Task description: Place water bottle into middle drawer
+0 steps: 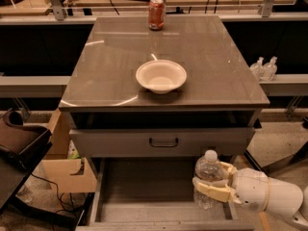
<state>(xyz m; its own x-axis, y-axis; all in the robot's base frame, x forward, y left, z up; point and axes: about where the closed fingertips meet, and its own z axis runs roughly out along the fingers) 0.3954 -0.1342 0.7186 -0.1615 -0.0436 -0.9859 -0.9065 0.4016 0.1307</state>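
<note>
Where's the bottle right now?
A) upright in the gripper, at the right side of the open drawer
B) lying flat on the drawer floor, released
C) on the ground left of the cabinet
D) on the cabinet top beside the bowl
A: the bottle stands upright with the gripper closed around its lower half, at the right side of the open drawer.

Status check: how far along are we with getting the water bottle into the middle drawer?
Done: the middle drawer is pulled open and the gripper is shut on the water bottle. In hand: the bottle is upright at the drawer's right side. Left: set it on the floor, release, withdraw.
</note>
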